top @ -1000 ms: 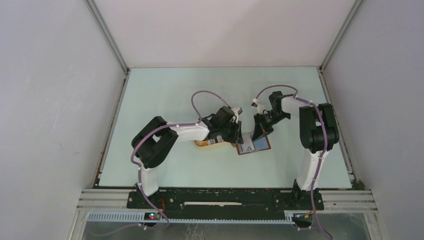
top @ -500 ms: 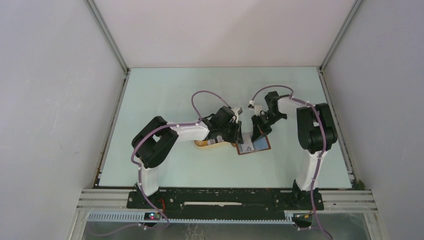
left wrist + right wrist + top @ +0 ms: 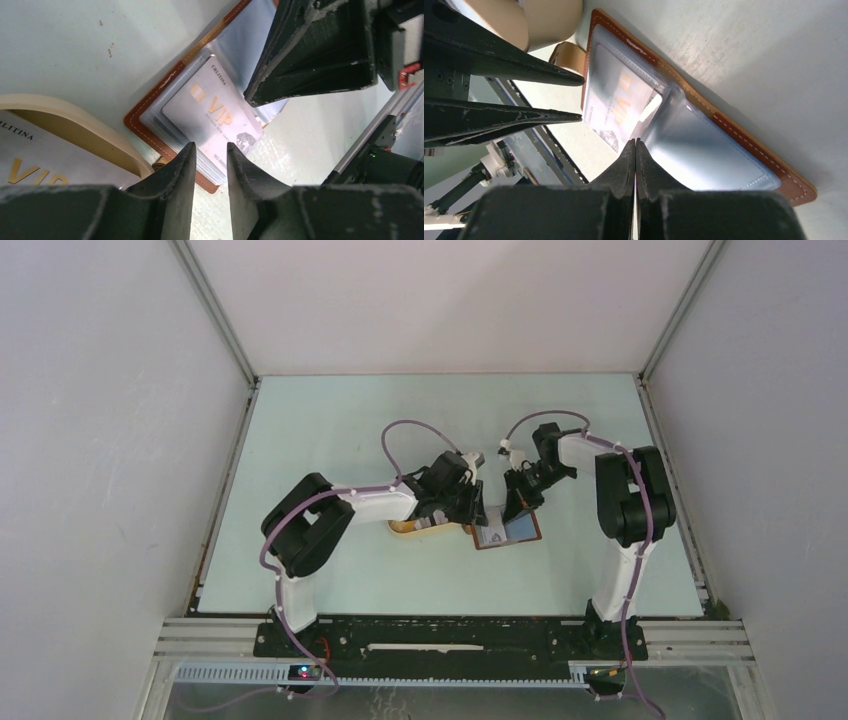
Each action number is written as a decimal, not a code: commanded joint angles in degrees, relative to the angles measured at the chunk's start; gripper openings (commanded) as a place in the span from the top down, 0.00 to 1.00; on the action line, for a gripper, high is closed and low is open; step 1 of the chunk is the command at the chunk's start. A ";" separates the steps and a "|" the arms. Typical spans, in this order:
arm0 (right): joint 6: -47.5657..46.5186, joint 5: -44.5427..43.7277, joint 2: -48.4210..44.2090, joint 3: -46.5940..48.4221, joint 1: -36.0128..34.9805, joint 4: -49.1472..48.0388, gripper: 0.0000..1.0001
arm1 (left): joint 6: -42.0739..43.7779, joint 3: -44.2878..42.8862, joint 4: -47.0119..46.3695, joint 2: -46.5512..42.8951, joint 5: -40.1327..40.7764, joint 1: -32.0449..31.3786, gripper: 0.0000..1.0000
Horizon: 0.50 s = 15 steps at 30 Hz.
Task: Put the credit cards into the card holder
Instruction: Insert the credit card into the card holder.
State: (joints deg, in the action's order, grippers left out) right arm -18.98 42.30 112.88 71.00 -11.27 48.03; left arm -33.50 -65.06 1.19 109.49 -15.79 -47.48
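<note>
The card holder (image 3: 520,532) lies open on the table, reddish-brown leather (image 3: 744,136) edging clear pockets. A whitish credit card (image 3: 215,112) marked VIP sits in its left pocket (image 3: 616,102). My right gripper (image 3: 635,142) is shut, its tips at the edge of a clear pocket leaf (image 3: 704,150); I cannot tell whether the leaf is pinched. From the left wrist view the right gripper (image 3: 247,97) comes down over that leaf. My left gripper (image 3: 210,150) is open with nothing between its fingers, just off the holder's near corner (image 3: 583,99). Another credit card (image 3: 30,165) lies in the tray.
The oval cream tray (image 3: 410,529) sits just left of the card holder, under my left wrist; its rim (image 3: 75,120) nearly touches the holder's snap tab (image 3: 566,52). Both grippers (image 3: 480,512) (image 3: 515,508) crowd the holder. Pale green table (image 3: 330,440) lies all round.
My right gripper's jaws have stayed shut at the clear pocket leaf, and its wrist has hardly moved. The left gripper, holder and tray have stayed put.
</note>
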 commanded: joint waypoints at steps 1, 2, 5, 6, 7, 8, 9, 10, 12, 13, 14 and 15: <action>-3.89 6.02 -4.09 1.77 2.69 2.19 0.96 | 1.06 0.27 -3.30 -6.41 0.63 0.01 0.66; -4.48 6.73 -4.46 1.77 3.47 2.50 0.95 | 1.33 0.52 -3.38 -7.51 0.86 -0.10 0.65; -6.00 8.50 -5.58 1.77 4.82 3.34 0.94 | 2.31 1.54 -3.87 -10.69 1.40 -0.16 0.64; -6.32 8.96 -6.20 1.77 5.11 3.46 0.94 | 2.75 1.93 -3.99 -11.69 1.79 -0.27 0.64; -6.68 9.41 -6.52 1.77 5.49 3.61 0.94 | 3.19 2.40 -4.00 -12.87 2.35 -0.32 0.64; -6.99 9.79 -6.99 1.77 5.66 3.70 0.94 | 3.71 3.00 -4.00 -14.04 3.08 -0.33 0.64; -7.39 10.22 -7.43 1.77 5.89 3.80 0.93 | 4.16 3.60 -3.88 -15.32 4.03 -0.33 0.64; -7.68 10.56 -7.84 1.77 6.02 3.84 0.93 | 4.59 4.10 -3.38 -16.73 5.39 -0.32 0.64; -8.03 11.09 -8.64 1.58 6.16 3.60 0.93 | 5.99 5.14 -1.81 -19.64 8.93 -0.40 0.64; -8.01 11.20 -9.10 1.33 6.23 3.34 0.93 | 6.98 5.66 -0.79 -21.62 11.72 -0.28 0.64; -8.13 11.29 -9.53 1.11 6.25 3.16 0.93 | 7.69 6.22 0.62 -23.12 13.73 -0.38 0.64; -8.28 11.49 -9.86 0.96 6.26 2.98 0.93 | 8.29 6.68 1.59 -24.67 15.38 -0.26 0.63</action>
State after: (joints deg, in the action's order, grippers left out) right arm -25.06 51.11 106.48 71.00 -4.99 50.89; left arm -29.67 -61.19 -0.19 91.81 -9.43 -47.62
